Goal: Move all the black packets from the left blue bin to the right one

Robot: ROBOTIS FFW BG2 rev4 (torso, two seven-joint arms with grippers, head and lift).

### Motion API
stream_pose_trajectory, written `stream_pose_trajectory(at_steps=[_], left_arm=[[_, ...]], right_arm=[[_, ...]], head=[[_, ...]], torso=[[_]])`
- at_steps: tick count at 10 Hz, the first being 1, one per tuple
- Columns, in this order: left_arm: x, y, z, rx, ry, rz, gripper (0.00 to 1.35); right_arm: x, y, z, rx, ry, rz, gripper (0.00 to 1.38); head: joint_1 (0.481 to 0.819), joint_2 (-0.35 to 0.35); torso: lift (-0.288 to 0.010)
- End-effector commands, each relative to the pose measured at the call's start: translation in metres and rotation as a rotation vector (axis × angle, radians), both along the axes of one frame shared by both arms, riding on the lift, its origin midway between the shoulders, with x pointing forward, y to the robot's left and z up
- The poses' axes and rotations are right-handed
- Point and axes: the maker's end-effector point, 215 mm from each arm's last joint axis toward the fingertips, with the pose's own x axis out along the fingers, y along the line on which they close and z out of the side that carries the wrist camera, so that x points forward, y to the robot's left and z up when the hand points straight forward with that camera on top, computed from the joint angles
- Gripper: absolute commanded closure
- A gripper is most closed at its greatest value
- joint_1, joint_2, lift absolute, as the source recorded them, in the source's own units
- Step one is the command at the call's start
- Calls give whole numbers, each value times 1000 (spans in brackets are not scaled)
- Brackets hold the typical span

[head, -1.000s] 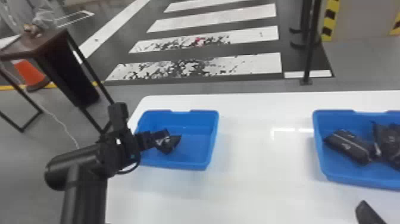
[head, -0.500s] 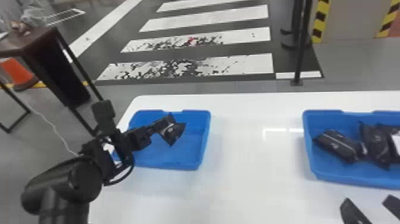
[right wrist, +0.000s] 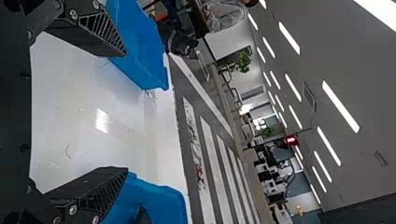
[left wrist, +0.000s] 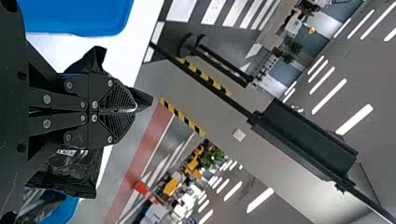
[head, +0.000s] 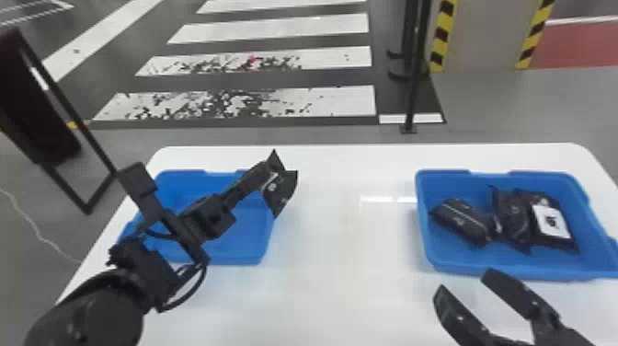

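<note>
My left gripper [head: 263, 176] is over the right edge of the left blue bin [head: 248, 230], shut on a black packet [head: 281, 191] that hangs above the rim. In the left wrist view the left gripper [left wrist: 135, 109] has its fingers together, the black packet [left wrist: 77, 165] spreading out around them. Inside the right blue bin [head: 506, 271] lie several black packets [head: 460, 221], one bearing a white label. In front of that bin my right gripper [head: 462, 278] stands open with nothing between its fingers; the right wrist view also has the right gripper [right wrist: 126, 112] spread wide.
Both bins stand on a white table [head: 345, 276], with bare tabletop between them. Beyond its far edge a black post [head: 414, 92] rises from the floor. A dark stand [head: 37, 101] is at the left, past the table.
My left gripper has lifted the packet out of the left bin and moved it to the right. The head view has shifted rightward, bringing more of the right bin and right gripper into sight.
</note>
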Motion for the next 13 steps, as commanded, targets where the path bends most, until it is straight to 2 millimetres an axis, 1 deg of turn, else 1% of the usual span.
stream_pose_trajectory(at_steps=[1, 2, 3, 4, 5, 6, 9, 11, 12, 13], left_arm=[[-5, -37, 9, -42, -24, -57, 1204], [-7, -54, 13, -59, -34, -88, 1204], [-11, -72, 19, -81, -48, -120, 1204], [-14, -86, 23, -97, -53, -146, 1204], [-17, -99, 27, -113, -58, -170, 1204], [-23, -116, 31, -132, -61, -202, 1204], [-39, -157, 41, -191, -61, -287, 1204], [-46, -169, 41, -201, -55, -313, 1204], [-49, -174, 44, -204, -61, -323, 1204], [-55, -184, 48, -219, -62, -344, 1204]], right_arm=[[6, 9, 7, 15, -7, 31, 157], [9, 15, 12, 23, -10, 47, 157], [9, 29, 21, 51, -14, 82, 157], [8, 45, 30, 83, -17, 118, 157], [8, 55, 33, 105, -10, 142, 157], [9, 62, 36, 125, -7, 157, 157], [13, 84, 49, 187, -12, 210, 157], [20, 87, 51, 196, -16, 216, 159], [22, 86, 50, 195, -15, 214, 157], [27, 86, 51, 193, -20, 212, 157]], head=[[695, 127], [695, 103], [695, 93], [695, 73], [695, 69], [695, 68], [695, 44], [695, 27], [695, 23], [695, 14]], torso=[[-140], [-140], [-140], [-140], [-140], [-140], [-140], [-140], [-140], [-140]])
